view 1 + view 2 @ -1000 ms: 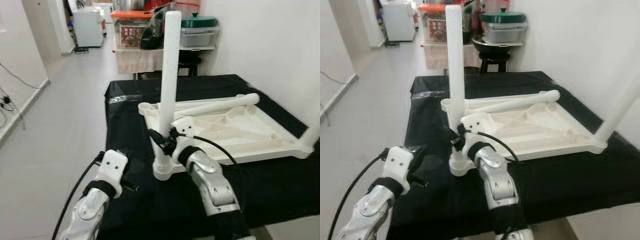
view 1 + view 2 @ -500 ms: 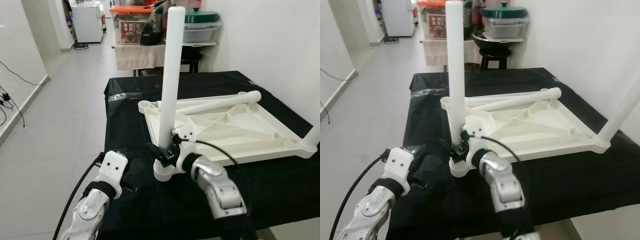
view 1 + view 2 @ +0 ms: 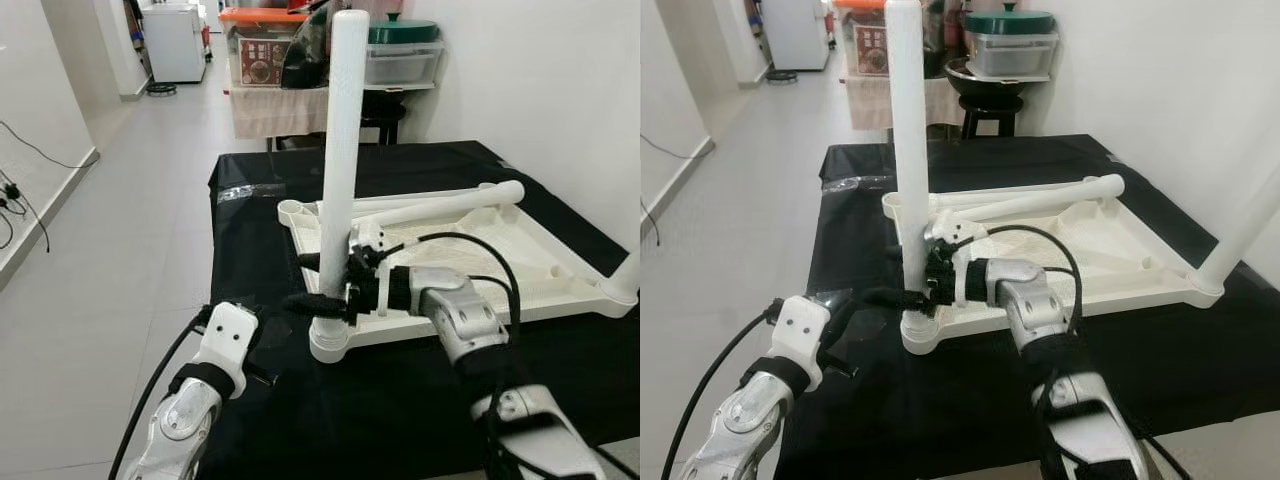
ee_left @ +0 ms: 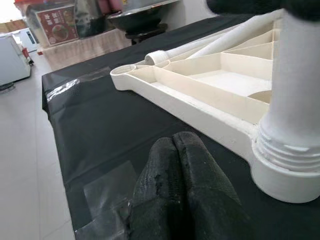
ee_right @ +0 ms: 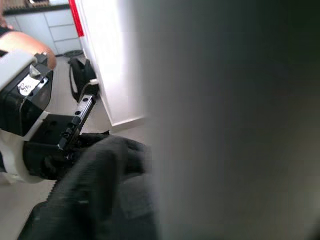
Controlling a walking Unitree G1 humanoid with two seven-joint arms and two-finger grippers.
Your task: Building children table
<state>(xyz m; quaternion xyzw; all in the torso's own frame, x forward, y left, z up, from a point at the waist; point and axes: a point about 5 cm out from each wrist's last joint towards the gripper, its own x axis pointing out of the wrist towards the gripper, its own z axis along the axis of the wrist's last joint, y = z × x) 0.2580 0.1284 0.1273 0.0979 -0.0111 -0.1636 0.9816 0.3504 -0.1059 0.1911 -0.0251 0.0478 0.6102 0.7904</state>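
Observation:
The white children's table top (image 3: 520, 250) lies upside down on a black-covered table (image 3: 400, 420). One white leg (image 3: 343, 130) stands upright in the near-left corner socket (image 3: 328, 342). My right gripper (image 3: 322, 283) is open around this leg just above the socket, a black finger on each side. A second leg (image 3: 1240, 230) stands at the right corner, and a loose leg (image 3: 440, 205) lies across the top's far side. My left gripper (image 4: 173, 145) is shut on nothing, low over the black cloth just left of the socket (image 4: 287, 170).
Open tiled floor (image 3: 130, 200) runs along the table's left side, with cables by the wall. A white wall (image 3: 540, 90) borders the right. Behind the table stand a stool, stacked storage boxes (image 3: 400, 60) and a white appliance (image 3: 175, 40).
My right arm has swung from the near side round to the right of the leg, its gripper open low around it. The left arm has stayed put.

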